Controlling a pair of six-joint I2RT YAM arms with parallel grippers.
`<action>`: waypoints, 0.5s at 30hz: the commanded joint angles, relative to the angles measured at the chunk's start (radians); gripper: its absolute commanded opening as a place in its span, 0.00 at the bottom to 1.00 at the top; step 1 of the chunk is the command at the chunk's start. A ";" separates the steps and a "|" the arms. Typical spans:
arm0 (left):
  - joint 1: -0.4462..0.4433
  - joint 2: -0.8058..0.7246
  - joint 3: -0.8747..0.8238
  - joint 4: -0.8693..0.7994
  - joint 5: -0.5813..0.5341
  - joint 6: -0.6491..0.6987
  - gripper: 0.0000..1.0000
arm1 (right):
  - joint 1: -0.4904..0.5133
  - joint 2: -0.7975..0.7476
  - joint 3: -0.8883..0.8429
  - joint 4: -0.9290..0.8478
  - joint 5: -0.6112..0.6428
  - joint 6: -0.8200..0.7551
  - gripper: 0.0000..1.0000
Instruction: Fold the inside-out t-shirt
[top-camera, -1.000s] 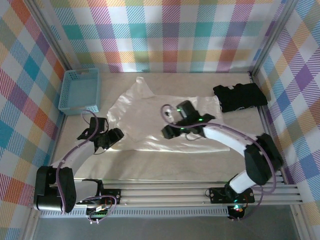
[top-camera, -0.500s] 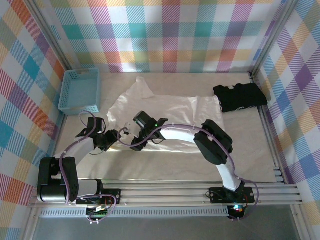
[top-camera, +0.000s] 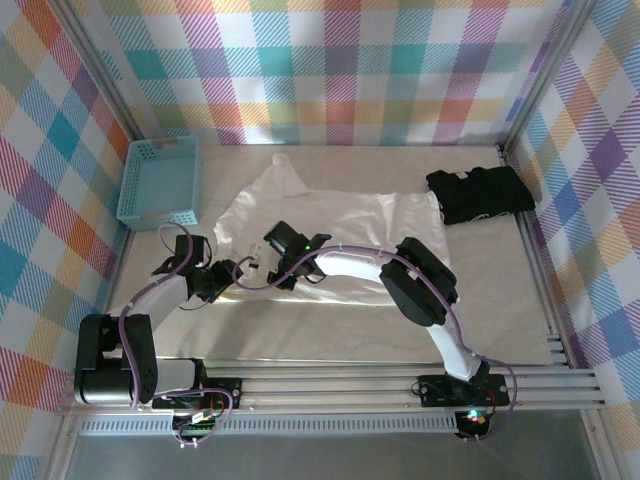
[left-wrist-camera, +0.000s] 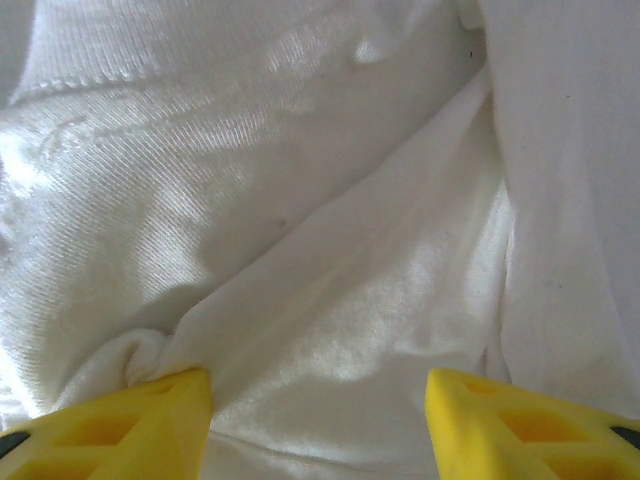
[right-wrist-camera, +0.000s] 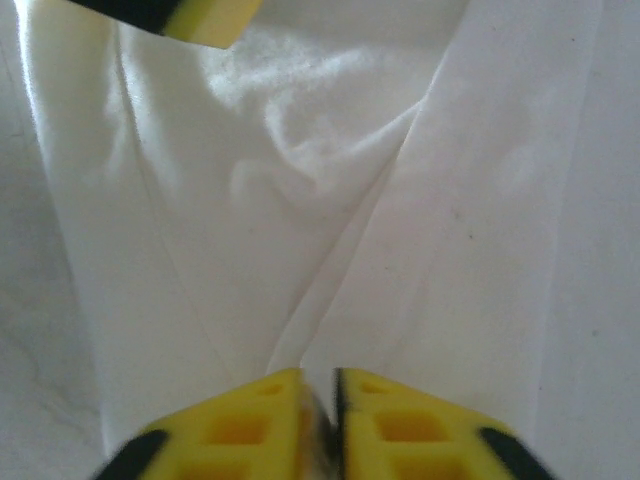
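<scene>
Right claw (right-wrist-camera: 318, 405) is pinched shut on a raised fold of the plain white wrinkled cotton t-shirt (top-camera: 350, 215), and the crease runs straight into the slit between its yellow fingertips. The left claw (left-wrist-camera: 318, 420) is open: its two yellow fingertips are well apart, with a soft bulge of the same cloth lying between them, ungripped.

Seen from above, the t-shirt lies spread flat across the middle of the pale tabletop (top-camera: 330, 335), one sleeve pointing to 12 o'clock. Both claws sit just beside each other at its 8 o'clock edge.

The step in hand looks like taking hold of that side edge to start the first fold. Only one claw has cloth so far. The next move probably calls for the left claw to close on the bulge under it. The right claw would then let go and move up and to the right alone, while the left claw stays at the edge and the shirt stays spread.

Counted: one white t-shirt; one pale blue slotted plastic basket (top-camera: 160, 180) at 10 o'clock; one black folded garment with small white marks (top-camera: 480, 195) at 2 o'clock; two claws.
</scene>
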 joint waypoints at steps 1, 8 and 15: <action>0.018 -0.007 -0.026 -0.005 0.007 0.021 0.59 | -0.014 -0.015 0.026 0.005 0.024 0.025 0.06; 0.019 -0.020 -0.029 -0.005 0.004 0.027 0.59 | -0.127 -0.140 -0.084 0.120 -0.078 0.259 0.00; 0.019 -0.015 -0.030 -0.007 0.005 0.036 0.59 | -0.283 -0.104 -0.142 0.185 -0.205 0.572 0.01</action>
